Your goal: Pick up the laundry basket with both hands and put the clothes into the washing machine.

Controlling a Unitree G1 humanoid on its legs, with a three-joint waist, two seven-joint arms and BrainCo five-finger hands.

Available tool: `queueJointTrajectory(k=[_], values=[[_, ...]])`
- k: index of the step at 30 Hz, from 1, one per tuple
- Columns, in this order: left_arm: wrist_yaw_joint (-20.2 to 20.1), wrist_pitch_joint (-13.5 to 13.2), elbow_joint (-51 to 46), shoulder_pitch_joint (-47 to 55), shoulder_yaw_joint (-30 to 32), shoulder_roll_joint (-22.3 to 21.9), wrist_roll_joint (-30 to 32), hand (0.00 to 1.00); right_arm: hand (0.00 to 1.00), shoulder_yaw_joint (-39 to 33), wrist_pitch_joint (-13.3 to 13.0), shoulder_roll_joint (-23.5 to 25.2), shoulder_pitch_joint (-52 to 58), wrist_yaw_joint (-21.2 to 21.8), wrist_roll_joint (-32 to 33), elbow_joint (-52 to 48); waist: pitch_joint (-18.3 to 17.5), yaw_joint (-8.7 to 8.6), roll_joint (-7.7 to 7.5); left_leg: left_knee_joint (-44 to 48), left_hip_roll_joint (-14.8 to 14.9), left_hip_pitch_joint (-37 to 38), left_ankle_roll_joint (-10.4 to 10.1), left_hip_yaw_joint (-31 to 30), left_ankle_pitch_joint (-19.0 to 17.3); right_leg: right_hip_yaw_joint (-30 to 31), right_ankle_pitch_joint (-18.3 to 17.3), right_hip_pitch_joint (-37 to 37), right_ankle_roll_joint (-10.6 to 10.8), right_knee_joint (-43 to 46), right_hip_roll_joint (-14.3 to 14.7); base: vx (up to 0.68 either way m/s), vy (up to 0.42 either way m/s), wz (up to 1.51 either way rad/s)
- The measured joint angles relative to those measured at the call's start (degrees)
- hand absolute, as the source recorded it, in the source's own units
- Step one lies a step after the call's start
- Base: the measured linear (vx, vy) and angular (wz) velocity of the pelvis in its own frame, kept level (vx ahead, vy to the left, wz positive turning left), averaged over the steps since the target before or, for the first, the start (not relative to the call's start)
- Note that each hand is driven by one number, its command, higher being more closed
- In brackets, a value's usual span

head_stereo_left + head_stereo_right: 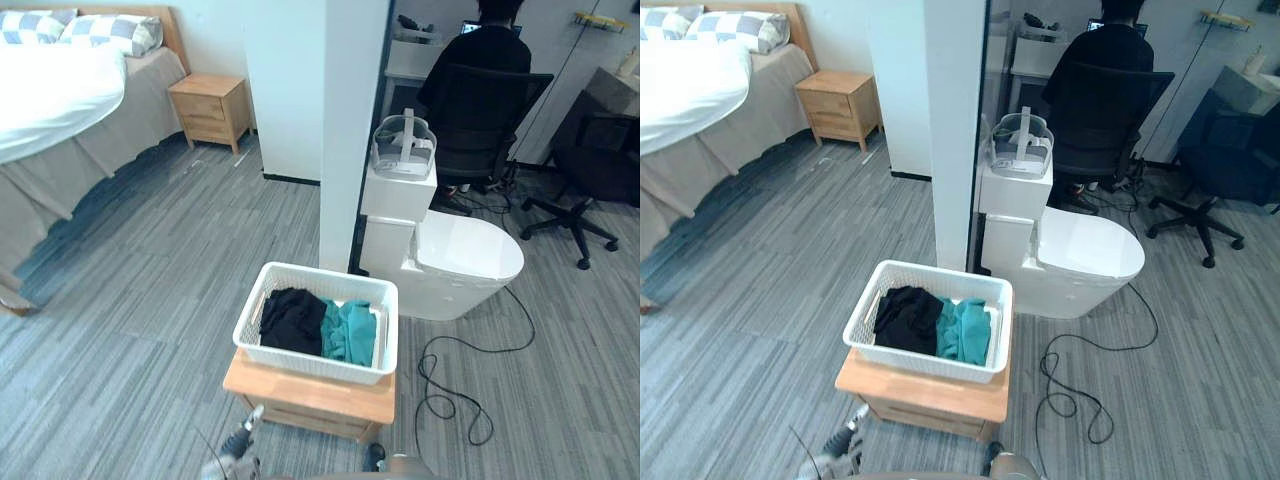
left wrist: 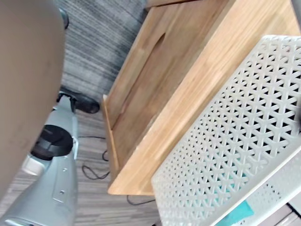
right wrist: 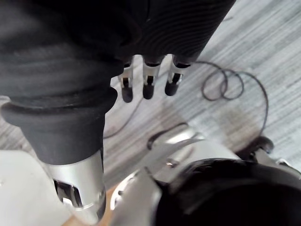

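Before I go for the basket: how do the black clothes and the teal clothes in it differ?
The black clothes lie in the left half of the laundry basket, the teal clothes in its right half. The black clothes spread wider; the teal clothes form a narrower heap. Both are crumpled, touch each other and lie inside the basket.

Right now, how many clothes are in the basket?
2: a black one in the basket's left half, a teal one beside it on the right. More may be hidden underneath.
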Motion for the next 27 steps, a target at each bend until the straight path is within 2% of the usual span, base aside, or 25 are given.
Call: queueJointTrajectory(k=[1,2,3,5,6,7,8,9,10,12,13,14,15,16,17,18,19,20,22,23,27], values=[[0.0,0.0,-0.4,0.1,0.4,-0.3,0.1,0.0,0.0,0.8,0.1,-0.2,-0.9,-0.1,0.0,-0.4,0.2,0.09,0.61,7.0,0.8,-2.9,-0.4,-0.1,-1.1,-0.6,-0.8,1.0,-0.1,-1.2,0.6,0.3,-0.142,0.33],[-0.1,-0.1,-1.0,-0.2,1.1,-1.0,0.0,0.0,0.0,2.2,0.0,-0.8,-1.3,-0.4,0.1,-1.2,0.7,0.14,1.05,19.2,2.4,-8.7,-1.1,-0.1,-1.3,-2.0,-1.2,2.6,-0.3,-2.2,1.3,0.31,-0.138,0.44],[-0.1,-0.1,-1.1,-0.6,1.3,-1.6,0.0,0.0,0.0,3.3,-0.1,-1.7,-1.6,-0.5,0.2,-1.8,1.1,0.84,2.18,29.8,4.6,-14.0,-2.8,0.0,-0.8,-3.1,-1.6,4.5,-0.8,-3.1,2.3,0.23,-0.079,0.33],[-0.2,-0.2,-1.1,-0.9,0.6,-1.3,0.0,0.0,0.0,3.4,-0.2,-2.3,-2.2,-0.8,0.6,-1.6,1.2,1.28,2.67,35.4,7.4,-16.3,-2.5,1.5,-0.9,-3.9,-1.8,6.2,-0.9,-4.0,2.7,0.18,-0.038,0.13],[0.0,-0.3,-1.0,-1.0,-0.9,-0.2,0.1,0.0,0.0,4.5,-0.6,-2.9,-4.2,-0.9,1.7,-1.7,1.3,1.14,2.21,35.2,12.3,-17.9,-2.2,5.3,-1.1,-4.1,-1.8,7.7,-0.7,-5.0,2.3,0.16,-0.033,0.03],[0.0,-0.5,-0.8,-0.9,-1.7,0.5,0.1,0.0,0.0,5.0,-1.2,-3.1,-5.3,-0.9,2.7,-1.7,1.3,1.13,2.1,32.0,15.3,-18.0,-1.8,6.5,-0.9,-3.9,-2.1,8.1,0.1,-5.5,2.0,0.13,0.019,-0.01],[0.6,-0.6,-0.6,-0.8,-1.4,0.6,0.2,0.0,0.0,5.6,-1.5,-3.2,-5.9,-0.9,3.3,-2.4,1.3,1.02,2.1,24.8,17.9,-17.0,-1.8,5.9,-0.8,-3.6,-2.3,8.4,0.8,-5.6,1.4,0.16,0.101,-0.06],[1.3,-0.8,-0.6,-0.6,-1.4,0.7,0.1,0.0,0.0,6.1,-1.8,-3.6,-5.9,-0.9,4.5,-3.2,1.3,0.98,2.16,16.7,18.8,-15.6,-2.1,3.5,-0.6,-3.4,-2.7,8.2,2.1,-5.5,0.4,0.13,0.16,0.01],[1.3,-0.8,-0.6,-0.5,-1.6,0.7,0.2,0.0,0.0,6.7,-2.0,-4.0,-5.9,-0.9,4.8,-3.2,1.2,0.94,2.3,13.2,18.8,-15.0,-2.4,1.8,-0.5,-3.3,-2.8,7.9,2.7,-5.3,-0.1,0.12,0.259,-0.04],[1.3,-0.7,-0.4,-0.1,-3.0,0.3,0.1,0.0,0.0,8.0,-2.4,-5.8,-5.7,-0.9,5.1,-3.2,-0.4,0.85,3.52,3.3,19.1,-12.7,-5.9,0.8,2.6,-2.8,-3.0,6.1,5.5,-4.9,-1.7,0.15,0.436,-0.09],[1.3,-0.7,-0.3,0.6,-4.1,-0.1,0.1,0.0,0.0,8.2,-2.3,-6.6,-5.1,-1.0,5.1,-3.5,-1.5,0.42,4.82,-0.9,18.9,-11.6,-6.5,2.5,7.3,-2.8,-2.7,5.7,7.2,-5.1,-2.0,0.19,0.481,0.13],[1.3,-0.6,0.2,0.9,-5.6,1.0,0.1,0.0,0.0,8.3,-2.2,-5.5,-4.5,-1.7,5.3,-4.1,-2.6,-0.62,3.02,-4.7,16.1,-10.4,-9.8,4.7,8.0,-2.8,-1.8,5.8,8.6,-5.9,-4.7,0.25,0.497,0.07],[1.4,-0.7,-1.2,1.2,-7.2,2.5,0.2,0.0,0.0,10.6,-1.8,-3.5,-3.1,-1.9,5.2,-7.5,-3.0,-0.52,1.12,-7.0,13.1,-9.5,-9.3,5.8,8.3,-2.5,-0.5,4.9,8.9,-6.2,-6.9,0.19,0.344,-0.01],[1.3,-0.6,-1.9,1.4,-8.1,3.7,0.2,0.0,0.0,11.8,-1.4,-2.4,-2.6,-2.0,5.3,-9.5,-3.0,-0.48,0.16,-7.1,12.0,-9.5,-9.2,6.2,8.3,-2.3,-0.1,4.7,9.1,-6.5,-7.9,0.18,0.306,-0.2],[1.3,-0.5,-4.6,2.2,-9.2,5.7,0.2,0.0,0.0,13.5,-1.0,-0.9,-1.7,-2.3,5.7,-13.7,-3.7,-0.65,-1.47,-7.3,10.7,-9.4,-9.2,7.1,8.3,-1.5,1.3,4.6,10.6,-7.2,-9.2,0.09,0.147,-0.19],[1.3,-0.4,-8.9,3.3,-9.7,6.7,0.2,0.0,0.0,13.7,-1.0,0.0,-0.9,-2.2,6.4,-18.4,-4.1,-0.54,-2.04,-7.5,10.1,-9.1,-9.2,7.8,8.3,-0.8,2.0,4.4,10.5,-7.3,-9.7,0.09,0.143,-0.29],[1.3,-0.7,-17.2,5.9,-9.7,7.5,0.2,0.0,0.0,13.9,-1.1,0.1,0.0,-2.4,6.5,-26.7,-4.1,-0.43,-1.91,-7.7,9.9,-8.2,-9.2,9.0,8.3,0.1,2.9,4.3,10.2,-7.3,-9.8,0.04,0.079,-0.3],[1.3,-0.7,-19.0,6.2,-9.6,7.6,0.2,0.0,0.0,13.9,-1.1,0.0,0.1,-2.6,6.5,-28.3,-4.1,-0.44,-1.85,-7.7,9.9,-8.0,-9.2,9.3,8.3,0.4,3.0,4.2,10.1,-7.2,-9.8,0.01,0.043,-0.4],[1.4,-0.8,-30.1,8.6,-7.6,7.0,-0.7,0.0,0.0,12.9,-1.6,-1.2,0.0,-3.7,6.2,-39.3,-5.0,-0.46,-0.73,-9.1,10.2,-7.5,-9.2,10.7,8.3,0.7,3.0,2.9,10.1,-7.5,-9.4,-0.02,-0.026,-0.35],[1.4,-0.8,-32.3,8.7,-7.3,6.8,-1.2,0.0,0.0,12.5,-1.9,-1.7,-0.1,-4.2,6.1,-41.4,-5.2,-0.42,-0.73,-9.5,10.3,-7.4,-9.1,11.0,8.4,0.7,3.0,2.6,10.1,-7.7,-9.2,-0.05,-0.049,-0.27],[1.5,-1.2,-42.6,7.8,-7.5,3.4,-1.4,0.0,0.0,9.2,-2.3,-4.2,-0.1,-5.8,1.6,-49.0,-4.7,-0.53,1.34,-12.0,10.4,-7.8,-8.4,11.8,9.5,0.9,2.6,1.5,10.5,-9.2,-8.7,-0.1,-0.051,-0.14]])
